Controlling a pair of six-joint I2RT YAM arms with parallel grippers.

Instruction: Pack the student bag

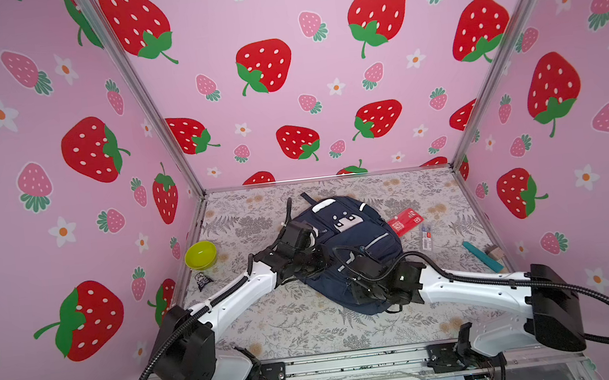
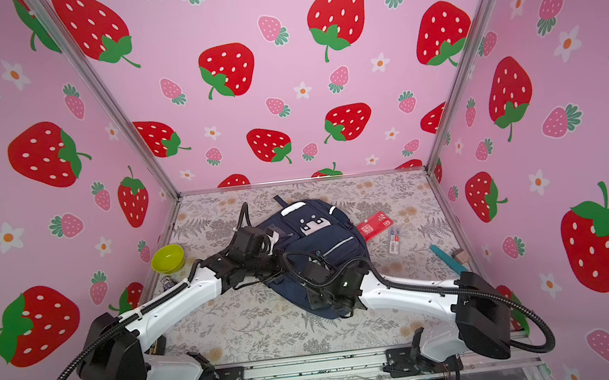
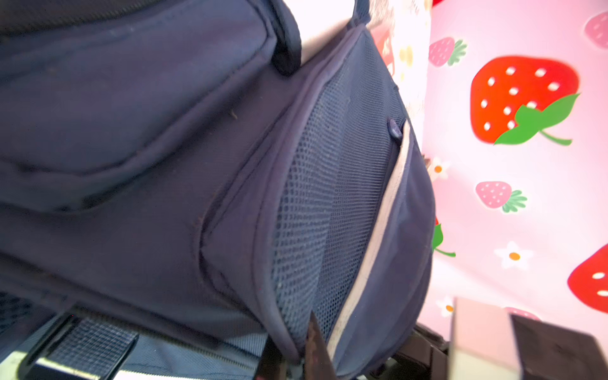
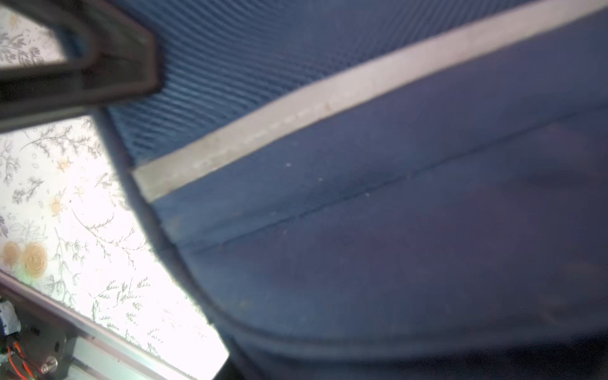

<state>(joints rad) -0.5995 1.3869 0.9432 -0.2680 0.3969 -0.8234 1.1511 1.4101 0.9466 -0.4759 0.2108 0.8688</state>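
I get both top views from high over the near edge, angled down, sharing the whole table and bag; left wrist view sits close against the bag's side; right wrist view even closer, along its stripe.

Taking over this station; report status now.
Left gripper shut, pinching backpack at its mesh side. Right gripper low over backpack, jaws unclear. It lies flat on table. Red packet beside it, not blocking.

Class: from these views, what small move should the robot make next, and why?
Probably close the right gripper on the student bag: the left gripper pinches its side fabric, the bag lies flat, and the red packet lies outside.
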